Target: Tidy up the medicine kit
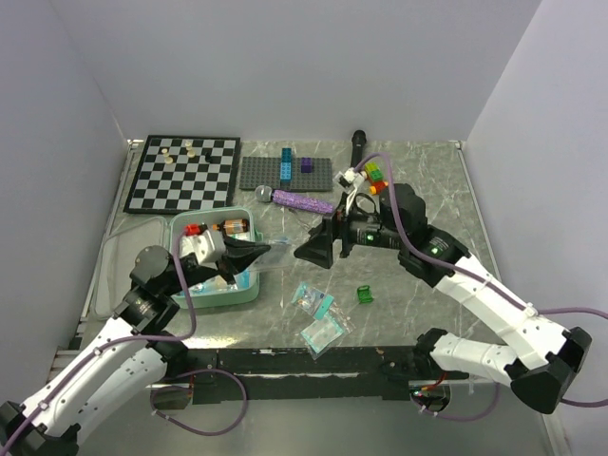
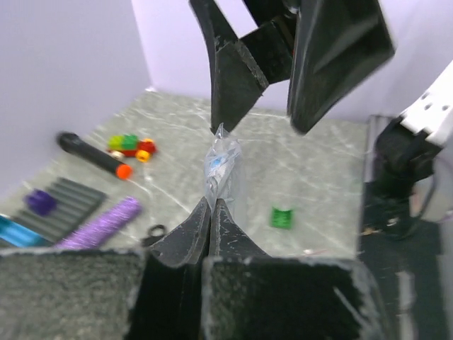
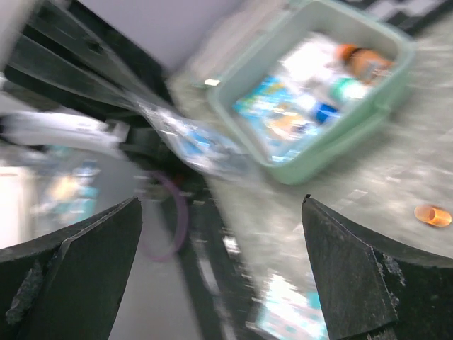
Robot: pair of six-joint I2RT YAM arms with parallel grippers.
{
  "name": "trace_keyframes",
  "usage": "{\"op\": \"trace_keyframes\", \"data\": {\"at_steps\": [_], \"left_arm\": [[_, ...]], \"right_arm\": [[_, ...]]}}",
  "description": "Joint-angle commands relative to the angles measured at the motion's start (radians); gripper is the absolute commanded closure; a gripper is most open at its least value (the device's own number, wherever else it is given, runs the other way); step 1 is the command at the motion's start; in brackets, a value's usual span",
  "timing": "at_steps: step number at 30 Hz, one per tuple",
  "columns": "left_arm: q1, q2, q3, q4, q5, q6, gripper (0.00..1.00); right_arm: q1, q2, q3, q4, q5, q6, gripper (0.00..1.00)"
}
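The medicine kit [image 1: 249, 285], a mint-green case, lies open at the left with pill bottles and packets inside; it also shows blurred in the right wrist view [image 3: 386, 78]. My left gripper [image 1: 266, 250] is shut on a clear plastic packet [image 1: 280, 243] and holds it above the table just right of the kit. In the left wrist view the fingertips [image 2: 202, 212] pinch the packet's [image 2: 221, 166] lower edge. My right gripper [image 1: 306, 249] is open and faces the packet from the right, its fingers [image 2: 237, 78] still short of the packet. In the right wrist view the packet [image 3: 191, 138] hangs ahead of my open gripper [image 3: 220, 205].
A chessboard [image 1: 182, 173] and a grey studded plate [image 1: 285, 174] lie at the back. A purple glitter stick [image 1: 302, 201], a black microphone [image 1: 359, 144] and coloured bricks [image 1: 372, 176] are near them. A green block [image 1: 364, 294] and two packets [image 1: 313, 301] [image 1: 323, 332] lie in front.
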Motion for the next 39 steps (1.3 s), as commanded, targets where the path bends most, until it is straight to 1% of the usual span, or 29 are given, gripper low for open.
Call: {"op": "trace_keyframes", "data": {"at_steps": [1,6,9,13,17,19,21,24,26,33,35,38,39], "left_arm": [[-0.032,0.0,0.052,-0.065,-0.047,0.273,0.99],[-0.078,-0.071,0.021,-0.088,-0.14,0.425,0.99],[-0.112,-0.112,0.004,-0.117,-0.199,0.538,0.99],[-0.14,-0.118,0.004,-0.141,-0.228,0.632,0.99],[-0.174,-0.097,0.003,-0.163,-0.262,0.69,0.99],[-0.187,-0.088,0.0,-0.166,-0.277,0.723,0.99],[-0.203,-0.077,-0.003,-0.155,-0.289,0.74,0.99],[-0.223,-0.08,-0.017,-0.113,-0.297,0.753,0.99],[-0.232,-0.075,-0.02,-0.097,-0.294,0.763,0.99],[-0.253,-0.057,-0.016,-0.076,-0.3,0.764,0.99],[-0.26,-0.055,-0.007,-0.083,-0.306,0.769,0.99],[-0.261,-0.057,-0.007,-0.083,-0.317,0.779,0.99],[-0.263,-0.058,-0.005,-0.085,-0.323,0.784,0.99]], "right_arm": [[-0.055,0.018,-0.043,0.22,-0.282,0.253,0.0],[-0.144,0.061,-0.184,0.525,-0.451,0.538,0.0],[-0.16,0.124,-0.221,0.709,-0.535,0.722,0.0],[-0.16,0.191,-0.213,0.812,-0.548,0.83,0.0],[-0.16,0.246,-0.19,0.946,-0.545,0.957,0.0],[-0.16,0.275,-0.172,0.984,-0.545,1.008,0.0],[-0.157,0.303,-0.143,0.961,-0.546,1.016,0.0],[-0.141,0.337,-0.08,0.827,-0.554,0.953,0.0],[-0.131,0.36,-0.048,0.767,-0.556,0.925,0.0],[-0.097,0.444,0.029,0.673,-0.575,0.879,0.0],[-0.091,0.458,0.032,0.673,-0.574,0.876,0.05],[-0.078,0.492,0.046,0.658,-0.586,0.865,0.18],[-0.078,0.495,0.046,0.657,-0.592,0.862,0.21]]}}
